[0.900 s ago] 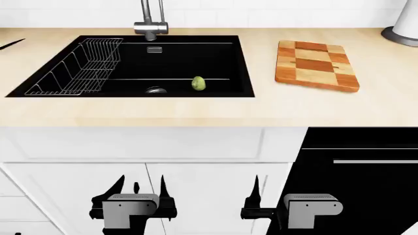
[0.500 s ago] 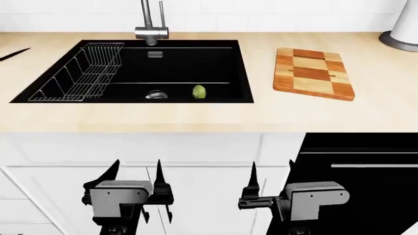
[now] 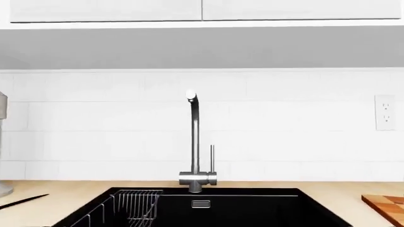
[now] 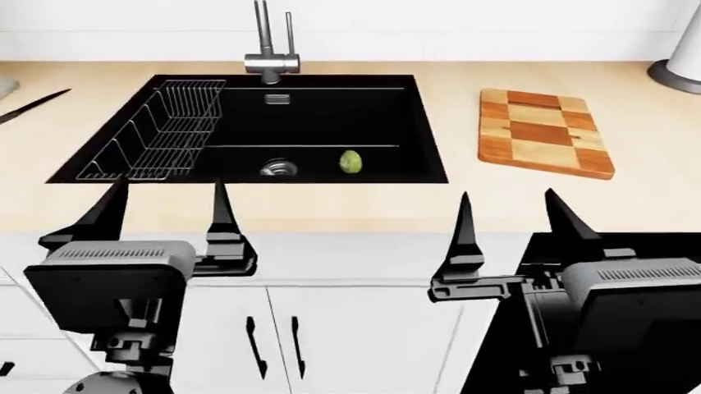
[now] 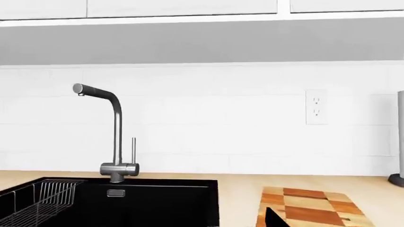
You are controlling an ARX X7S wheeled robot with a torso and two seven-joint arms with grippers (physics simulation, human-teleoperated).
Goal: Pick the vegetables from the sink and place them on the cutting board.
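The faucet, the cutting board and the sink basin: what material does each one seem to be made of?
The faucet looks like brushed steel: grey with a soft sheen. The cutting board appears wooden, a checker of light tan and reddish-brown blocks. The sink is matte black, perhaps composite or coated metal; the render does not settle it. Its wire rack looks like thin metal wire.

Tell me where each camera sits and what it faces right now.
Head: high, looking down over sink, yellow-green vegetable, cutting board; left gripper and right gripper show, jaws open.
Left wrist: counter height, facing faucet; no gripper shows.
Right wrist: same, further right; a dark tip shows.
All share faucet, sink, board.
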